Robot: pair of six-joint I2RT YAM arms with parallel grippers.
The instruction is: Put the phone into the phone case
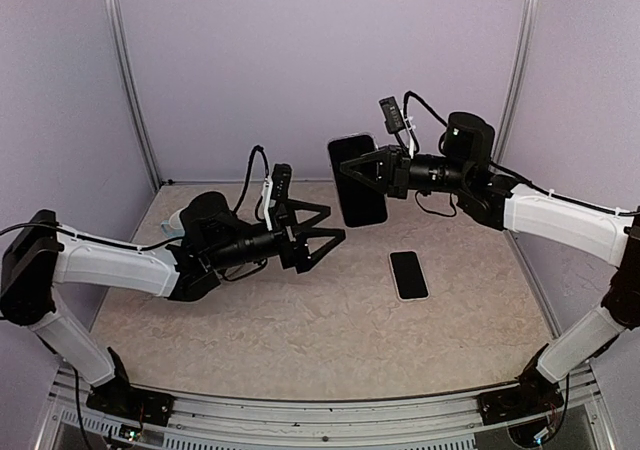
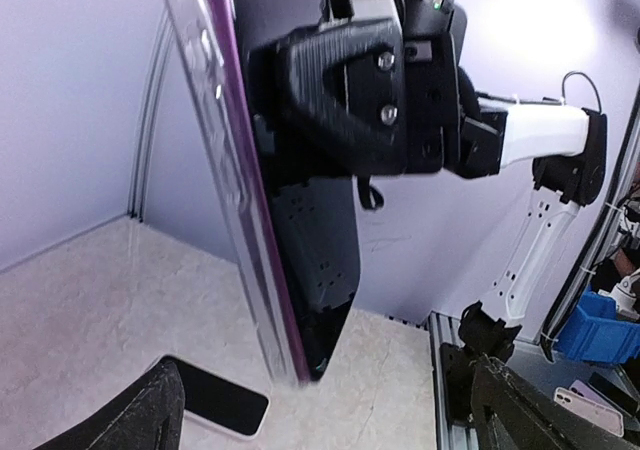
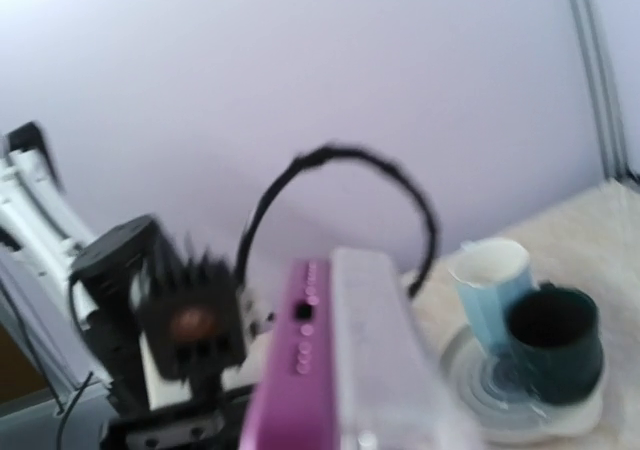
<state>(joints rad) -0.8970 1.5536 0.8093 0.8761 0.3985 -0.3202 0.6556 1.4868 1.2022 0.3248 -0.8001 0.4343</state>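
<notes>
Pinching a purple phone (image 1: 357, 185) across its flat faces, the right end effector (image 1: 372, 170) holds it upright in the air. The phone hangs above and behind a smaller phone (image 1: 408, 274), which lies screen-up on the tabletop (image 1: 300, 320). The held phone shows a large black face with a thin pale rim. The left wrist view shows its glossy purple side (image 2: 245, 170) running against a clear phone case (image 2: 205, 120), a see-through shell that lines that edge. How far the phone sits inside it cannot be told. The blurred right wrist view shows a charging port and speaker holes on the purple edge, with the clear slab alongside. The left end effector (image 1: 335, 222) is spread wide and holds nothing. It hovers off the tabletop, to the left of the smaller phone and just below the held phone's lower end, its dark fingers (image 2: 130, 415) pointing that way. Farther left of the smaller phone, a pale blue cup (image 3: 495, 285) and a dark green cup (image 3: 555, 345) share a saucer (image 3: 470, 380).
</notes>
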